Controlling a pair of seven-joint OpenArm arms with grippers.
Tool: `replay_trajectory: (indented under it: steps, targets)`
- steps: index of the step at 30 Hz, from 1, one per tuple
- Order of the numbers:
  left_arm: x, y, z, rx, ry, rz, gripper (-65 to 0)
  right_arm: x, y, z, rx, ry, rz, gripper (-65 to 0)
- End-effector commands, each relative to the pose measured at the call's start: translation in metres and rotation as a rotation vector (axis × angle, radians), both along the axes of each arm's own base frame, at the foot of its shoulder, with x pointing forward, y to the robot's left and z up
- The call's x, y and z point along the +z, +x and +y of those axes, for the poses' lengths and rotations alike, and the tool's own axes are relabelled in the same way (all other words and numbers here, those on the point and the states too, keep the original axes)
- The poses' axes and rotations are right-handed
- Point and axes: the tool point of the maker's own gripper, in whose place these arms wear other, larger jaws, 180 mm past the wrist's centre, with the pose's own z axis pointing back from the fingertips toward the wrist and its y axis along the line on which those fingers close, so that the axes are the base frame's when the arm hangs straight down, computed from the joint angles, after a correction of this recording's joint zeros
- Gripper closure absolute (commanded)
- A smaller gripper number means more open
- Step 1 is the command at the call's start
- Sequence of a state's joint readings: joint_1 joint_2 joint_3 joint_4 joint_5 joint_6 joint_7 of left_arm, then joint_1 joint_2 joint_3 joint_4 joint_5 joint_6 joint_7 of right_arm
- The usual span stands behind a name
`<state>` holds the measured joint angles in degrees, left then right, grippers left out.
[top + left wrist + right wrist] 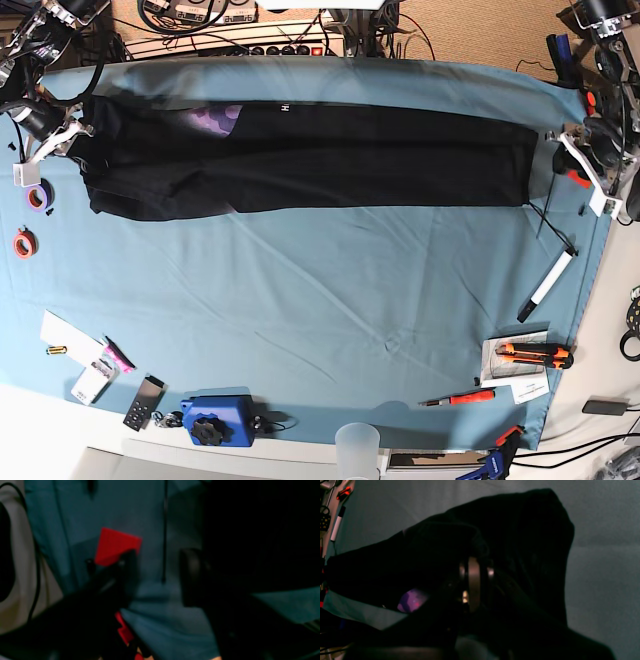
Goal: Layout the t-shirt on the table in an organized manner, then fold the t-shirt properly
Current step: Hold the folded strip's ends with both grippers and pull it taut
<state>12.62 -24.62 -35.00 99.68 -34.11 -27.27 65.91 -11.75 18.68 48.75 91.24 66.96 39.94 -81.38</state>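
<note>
Lying limp across the surface (300,330), the t-shirt (330,165) is looking soft and light; corners suit gripping. At nine o'clock, the right claw (475,580) is pinching its fabric; at three o'clock, the left claw (157,577) is standing spread, empty.

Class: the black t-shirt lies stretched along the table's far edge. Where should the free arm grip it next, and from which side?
Probably the near corner of the t-shirt at its loose end, approached from above at the left gripper side: that end lies flat on the table, its edge exposed, while the right gripper pinches the other end.

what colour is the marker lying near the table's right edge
White with black ends; the marker shows best in the base view.
</note>
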Motion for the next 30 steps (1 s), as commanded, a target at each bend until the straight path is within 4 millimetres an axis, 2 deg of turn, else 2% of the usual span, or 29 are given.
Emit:
replay_trajectory:
  steps: [1,7,9,13,18,25,30]
  targets:
    - [0.012,0.008,0.007,0.009,0.014,-0.040,-32.6,0.016,0.008,-0.006,-0.003,-0.021,-0.056,0.0]
    - [0.014,0.009,0.010,0.096,-0.014,-0.037,-32.6,0.016,0.008,-0.006,-0.003,-0.021,-0.056,0.0]
    - [0.019,0.009,-0.002,0.078,-0.074,-0.032,-32.6,0.016,0.008,-0.006,-0.003,-0.021,-0.056,0.0]
    - [0.034,0.008,-0.041,-0.040,-0.235,-0.052,-32.6,0.016,0.008,-0.006,-0.003,-0.021,-0.056,0.0]
    - [0.036,0.011,-0.054,-0.048,-0.293,-0.086,-32.6,0.016,0.008,-0.006,-0.003,-0.021,-0.056,0.0]
    - [0.021,0.009,-0.069,-0.008,-0.374,-0.080,-32.6,0.016,0.008,-0.006,-0.003,-0.021,-0.055,0.0]
    - [-0.002,0.007,-0.053,0.079,-0.324,-0.047,-32.6,0.016,0.008,-0.006,-0.003,-0.021,-0.056,0.0]
